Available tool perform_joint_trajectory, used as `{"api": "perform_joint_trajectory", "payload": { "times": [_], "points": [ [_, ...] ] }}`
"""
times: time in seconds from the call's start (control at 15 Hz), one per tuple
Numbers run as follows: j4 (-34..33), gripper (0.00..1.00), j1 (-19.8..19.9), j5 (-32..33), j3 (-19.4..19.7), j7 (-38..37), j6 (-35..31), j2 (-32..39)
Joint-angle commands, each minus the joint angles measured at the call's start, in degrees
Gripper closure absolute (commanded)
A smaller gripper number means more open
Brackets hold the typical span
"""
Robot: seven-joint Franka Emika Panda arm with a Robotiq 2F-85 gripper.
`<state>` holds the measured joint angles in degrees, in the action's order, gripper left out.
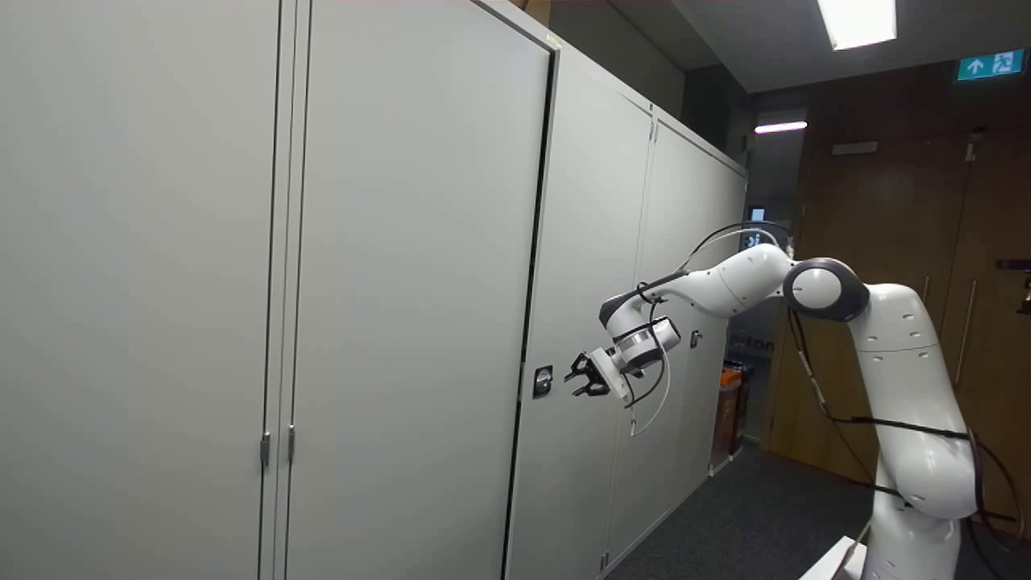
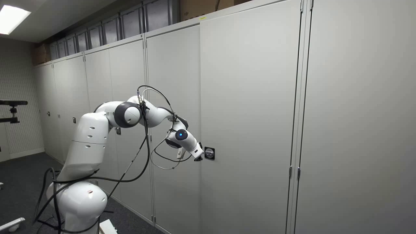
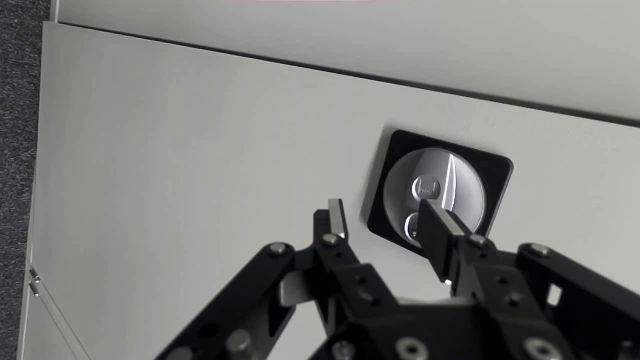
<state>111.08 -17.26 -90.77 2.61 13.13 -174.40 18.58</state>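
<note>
Fingers point(image 3: 436, 244) parted, empty, near a latch point(image 3: 433, 181) set to one side of the door point(image 3: 210, 135), we reckon for leverage.

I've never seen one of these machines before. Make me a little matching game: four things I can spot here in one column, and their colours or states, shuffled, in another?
Things
1. Hand
2. Cupboard handle
3. Exit sign
4. Carpet

Colours and states
A. Dark grey, low down
B. Open, holding nothing
C. Green and white, high up
D. Round and silver

Right pairs: 1-B, 2-D, 3-C, 4-A
</note>
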Motion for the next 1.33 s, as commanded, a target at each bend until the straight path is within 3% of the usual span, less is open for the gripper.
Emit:
{"api": "perform_joint_trajectory", "payload": {
  "times": [0.0, 0.07, 0.4, 0.73, 1.27],
  "points": [
    [-3.8, 0.47, 0.5, -3.3, 0.1, 3.7, -1.0, 2.6],
    [-4.6, 0.41, 0.6, -3.8, 0.2, 4.4, -1.1, 3.1],
    [-7.6, 0.47, 0.7, -7.0, 0.8, 8.6, -0.8, 5.3],
    [-10.2, 0.40, 0.6, -11.3, 1.6, 13.6, -0.4, 7.1],
    [-12.4, 0.43, 0.3, -16.3, 2.5, 19.8, 0.2, 9.0]
  ]
}}
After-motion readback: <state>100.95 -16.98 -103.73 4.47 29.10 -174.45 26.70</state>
